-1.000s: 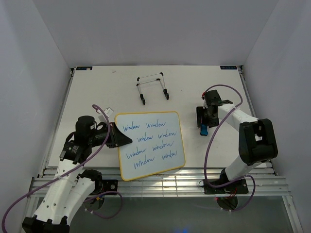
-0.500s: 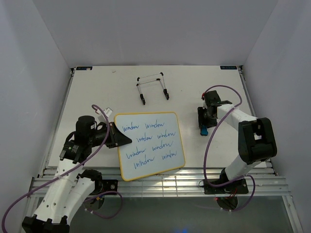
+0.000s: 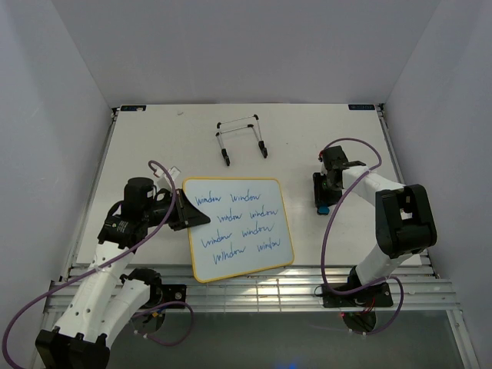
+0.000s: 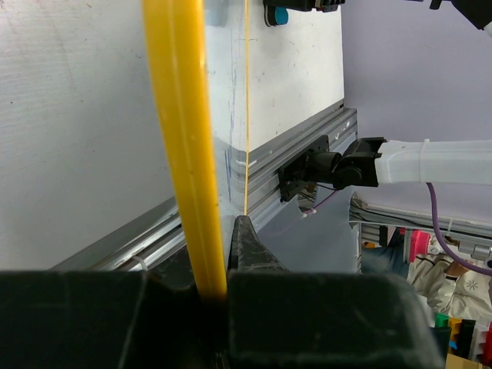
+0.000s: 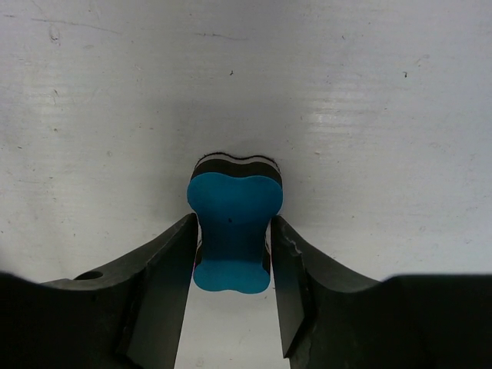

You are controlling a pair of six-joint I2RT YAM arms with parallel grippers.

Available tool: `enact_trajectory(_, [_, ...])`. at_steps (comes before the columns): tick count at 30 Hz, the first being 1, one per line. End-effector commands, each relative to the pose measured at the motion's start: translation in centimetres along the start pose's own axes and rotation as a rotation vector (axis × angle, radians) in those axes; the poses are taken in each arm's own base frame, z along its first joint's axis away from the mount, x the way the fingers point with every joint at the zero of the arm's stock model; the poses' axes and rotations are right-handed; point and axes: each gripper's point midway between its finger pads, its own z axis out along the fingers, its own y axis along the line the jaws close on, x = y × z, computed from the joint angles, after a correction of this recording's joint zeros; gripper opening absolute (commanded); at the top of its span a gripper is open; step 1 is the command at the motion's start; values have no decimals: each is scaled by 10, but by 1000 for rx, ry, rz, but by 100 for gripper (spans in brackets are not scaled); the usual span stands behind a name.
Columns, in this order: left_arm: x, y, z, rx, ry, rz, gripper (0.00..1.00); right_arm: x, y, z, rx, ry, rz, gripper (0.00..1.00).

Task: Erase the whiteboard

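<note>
White table (image 3: pixel 154 138): left gripper (image 3: pixel 187 214) clamps the whiteboard (image 3: pixel 238 229) at its 9 o'clock edge. At its 3 o'clock, the down-tilted right gripper (image 3: pixel 324 201) is closing around the blue eraser (image 5: pixel 234 231). The left wrist has crept toward 12 o'clock.

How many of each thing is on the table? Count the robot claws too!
Whiteboard: 1
Blue eraser: 1
Wire stand: 1
Claws: 2, the left claw and the right claw
Total: 5
</note>
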Motion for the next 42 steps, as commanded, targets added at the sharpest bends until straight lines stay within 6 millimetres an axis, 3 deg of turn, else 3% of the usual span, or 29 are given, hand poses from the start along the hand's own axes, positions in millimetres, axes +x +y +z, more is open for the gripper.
enact_trajectory(1, [-10,40,-1,-187,-58,131,0,-4,-2,0,8,-20,12,46])
enact_trajectory(8, [-10,41,-1,-192,-62,128,0,-4,-2,-5,8,-36,15,38])
enact_trajectory(13, [-8,41,1,-187,-47,126,0,-13,0,-20,-4,-81,16,40])
enact_trajectory(17, [-8,41,1,-183,-44,126,0,-17,10,-30,-62,-102,10,32])
enact_trajectory(20, [-7,40,1,-178,-44,125,0,-25,41,-52,-207,-175,-10,31])
enact_trajectory(21, [-7,40,1,-177,-42,124,0,-28,56,-67,-271,-216,-29,31])
enact_trajectory(23, [-5,42,5,-173,-24,113,0,-31,102,-90,-397,-290,-109,31])
enact_trajectory(24, [-4,43,6,-173,-15,108,0,-31,125,-112,-481,-340,-156,31])
enact_trajectory(25, [-3,44,7,-172,-6,101,0,-21,162,-129,-564,-365,-242,31])
enact_trajectory(26, [0,43,9,-160,11,99,0,-19,182,-144,-616,-397,-280,30])
enact_trajectory(27, [1,44,11,-154,31,102,0,-16,218,-174,-698,-464,-368,30])
enact_trajectory(30, [4,40,12,-125,57,118,0,-14,261,-207,-774,-545,-444,28])
enact_trajectory(31, [4,39,12,-120,60,119,0,-10,282,-228,-823,-573,-494,27])
enact_trajectory(32, [5,39,12,-116,62,124,0,-9,290,-235,-830,-585,-516,27])
enact_trajectory(33, [4,35,12,-100,62,133,0,-8,297,-229,-799,-577,-557,27])
enact_trajectory(34, [4,34,11,-92,59,141,0,1,310,-235,-807,-577,-607,27])
enact_trajectory(35, [4,33,10,-89,54,145,0,-6,319,-250,-810,-614,-626,27])
enact_trajectory(36, [3,32,10,-86,50,149,0,-4,326,-244,-772,-617,-674,27])
enact_trajectory(42, [2,17,6,-12,30,201,0,-8,338,-246,-712,-613,-759,27])
